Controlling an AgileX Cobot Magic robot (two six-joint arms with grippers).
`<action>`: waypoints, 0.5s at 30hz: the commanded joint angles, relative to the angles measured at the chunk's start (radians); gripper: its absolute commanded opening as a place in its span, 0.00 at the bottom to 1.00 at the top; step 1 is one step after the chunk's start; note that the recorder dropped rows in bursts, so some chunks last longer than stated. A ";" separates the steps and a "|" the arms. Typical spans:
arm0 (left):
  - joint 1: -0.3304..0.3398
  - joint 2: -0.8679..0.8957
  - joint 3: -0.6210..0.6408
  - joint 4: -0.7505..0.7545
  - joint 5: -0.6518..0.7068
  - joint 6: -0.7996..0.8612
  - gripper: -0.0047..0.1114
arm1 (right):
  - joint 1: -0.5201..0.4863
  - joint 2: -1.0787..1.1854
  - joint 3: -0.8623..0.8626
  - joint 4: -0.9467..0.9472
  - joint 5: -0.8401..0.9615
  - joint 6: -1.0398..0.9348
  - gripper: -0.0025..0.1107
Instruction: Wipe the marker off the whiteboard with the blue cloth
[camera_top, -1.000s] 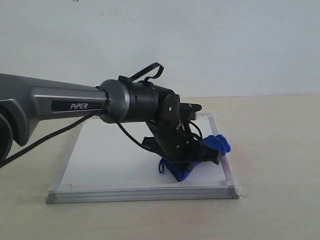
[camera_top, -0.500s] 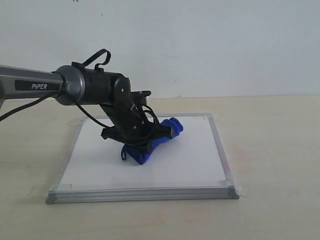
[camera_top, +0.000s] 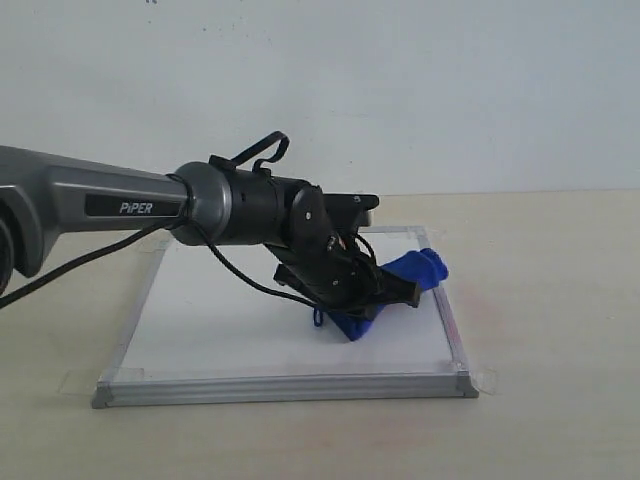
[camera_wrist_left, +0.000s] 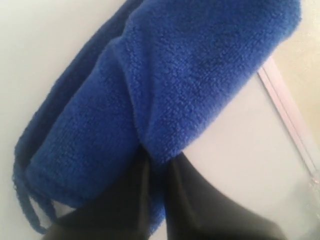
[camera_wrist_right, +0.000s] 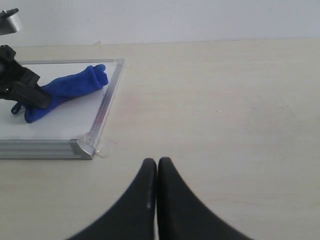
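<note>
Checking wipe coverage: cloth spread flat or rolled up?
Rolled up: the cloth is a thick sausage-shaped roll, pinched in the shut left gripper.

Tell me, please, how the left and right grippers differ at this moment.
The left gripper is clamped on the blue cloth; the right gripper holds nothing. The left gripper is over the whiteboard; the right gripper hangs over the table beside it. Both are shut.

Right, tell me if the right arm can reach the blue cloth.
Likely yes: nothing stands between the right end effector and the blue cloth, though the left end effector grips it.
</note>
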 joint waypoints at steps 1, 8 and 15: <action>0.050 0.008 0.005 0.107 0.007 -0.040 0.07 | -0.003 -0.004 -0.001 -0.002 -0.007 0.000 0.02; 0.180 0.008 0.005 0.131 0.067 -0.100 0.07 | -0.003 -0.004 -0.001 -0.002 -0.007 0.000 0.02; 0.156 0.008 0.005 -0.058 0.103 0.024 0.07 | -0.003 -0.004 -0.001 -0.002 -0.007 0.000 0.02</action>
